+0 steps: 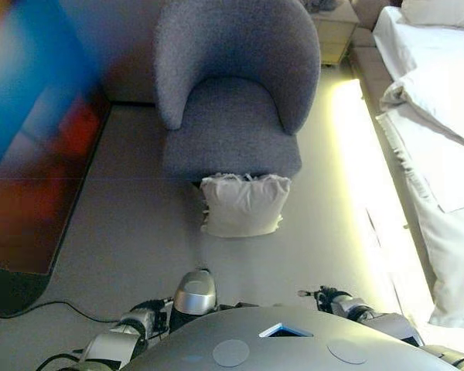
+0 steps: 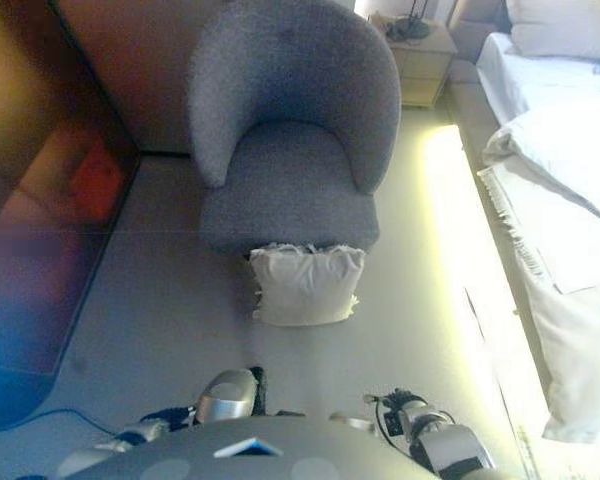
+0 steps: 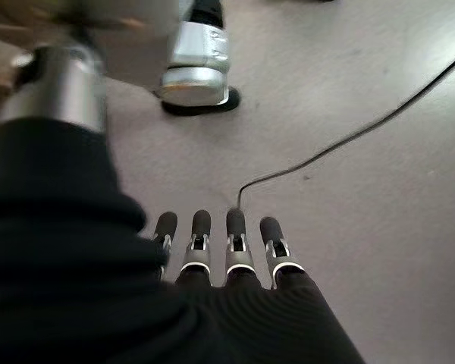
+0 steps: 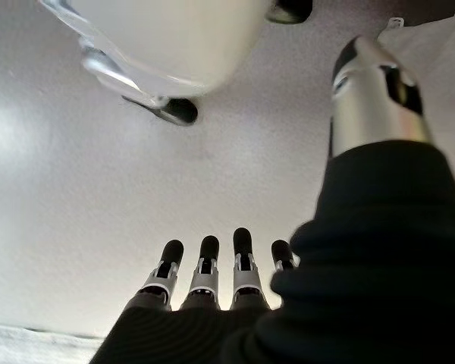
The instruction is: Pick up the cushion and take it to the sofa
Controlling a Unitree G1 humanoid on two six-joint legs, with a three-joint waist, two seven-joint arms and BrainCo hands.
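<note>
A cream cushion [image 1: 243, 205] with a frilled top edge stands on the grey floor, leaning against the front of the seat of a grey round-backed armchair [image 1: 232, 116]. Both hands hang low beside my body, well short of the cushion. In its own wrist view, my left hand [image 3: 227, 254] holds nothing, its fingers straight over bare floor. My right hand [image 4: 212, 277] is likewise empty, with fingers straight and the thumb [image 4: 375, 91] apart.
A bed with white covers [image 1: 441, 139] runs along the right side, with a bright lit strip of floor [image 1: 363, 178] beside it. A nightstand [image 2: 415, 60] stands behind the armchair. A dark glossy panel [image 1: 31, 178] lines the left.
</note>
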